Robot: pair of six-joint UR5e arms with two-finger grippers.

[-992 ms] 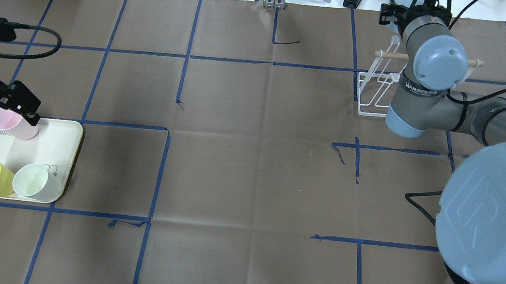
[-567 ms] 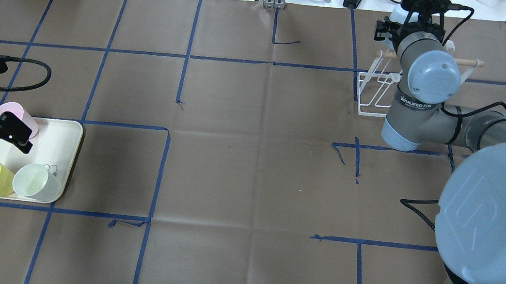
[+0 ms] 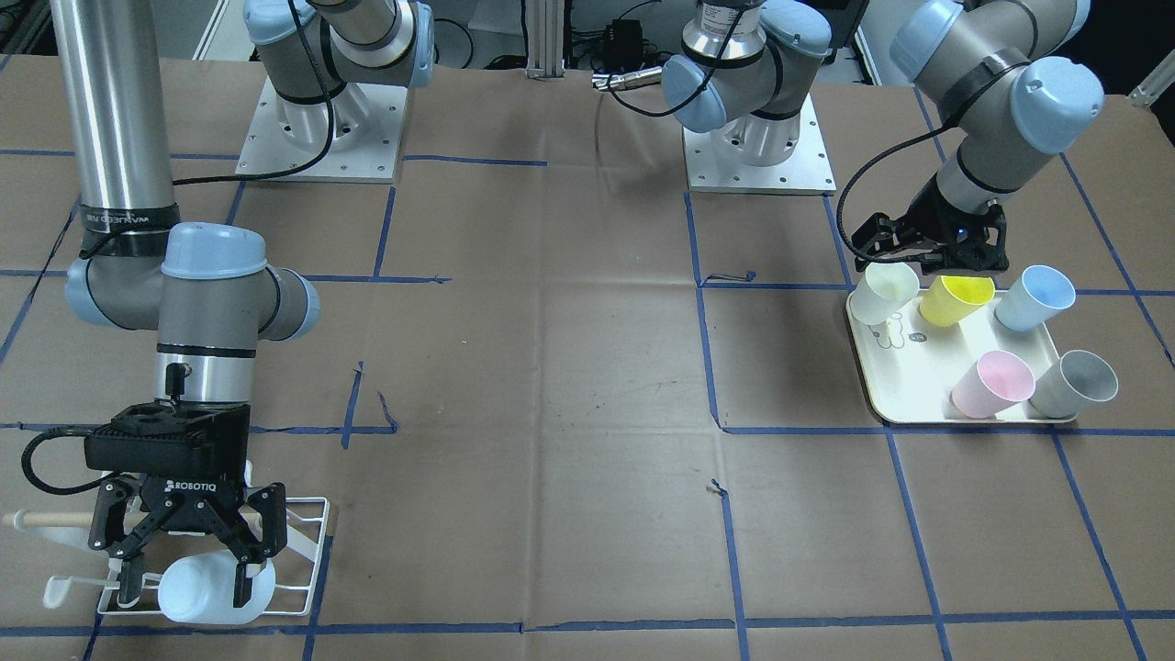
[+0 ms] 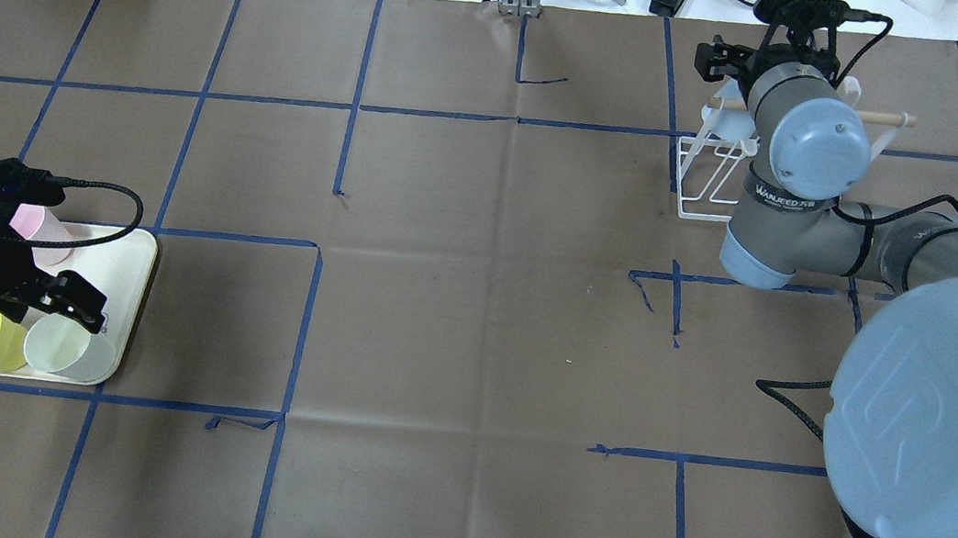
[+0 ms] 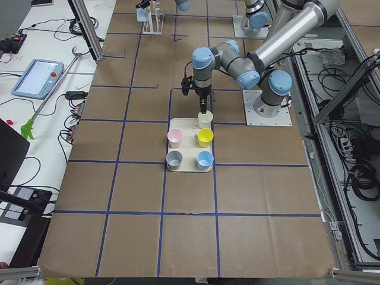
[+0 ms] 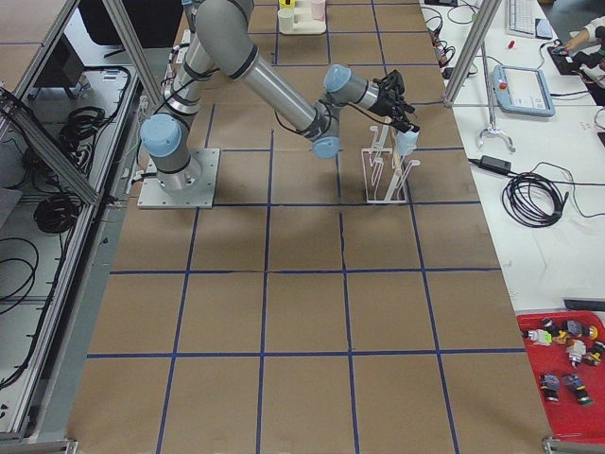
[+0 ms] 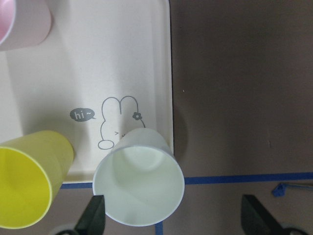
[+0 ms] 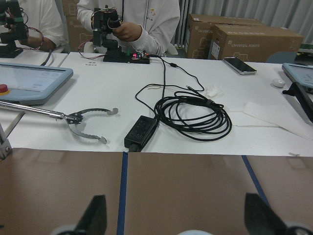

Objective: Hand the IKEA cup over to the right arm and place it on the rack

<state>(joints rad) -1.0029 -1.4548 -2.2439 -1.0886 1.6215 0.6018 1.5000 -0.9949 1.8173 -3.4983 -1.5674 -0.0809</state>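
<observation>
Currently, left fingers [image 7: 93, 218] gape above smooth cup [image 7: 139, 186]; right fingers [image 8: 94, 215] gape over wire rack [image 4: 706, 177].

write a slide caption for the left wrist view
Left gripper, open, poised over the pale cup at the tray corner, yellow cup alongside.

So the left gripper [image 4: 52, 313] is past the pink cup [image 4: 40, 225]. It's now at the tray's [image 4: 137, 261] near edge, jaws spread either side of the whitish cup [image 4: 66, 346]. In the overhead view its arm now hides the grey cup [image 3: 1074, 384] and blue cup [image 3: 1035, 298]. The right gripper [image 3: 186, 580] scoots slightly left over the rack [image 4: 695, 186].
</observation>
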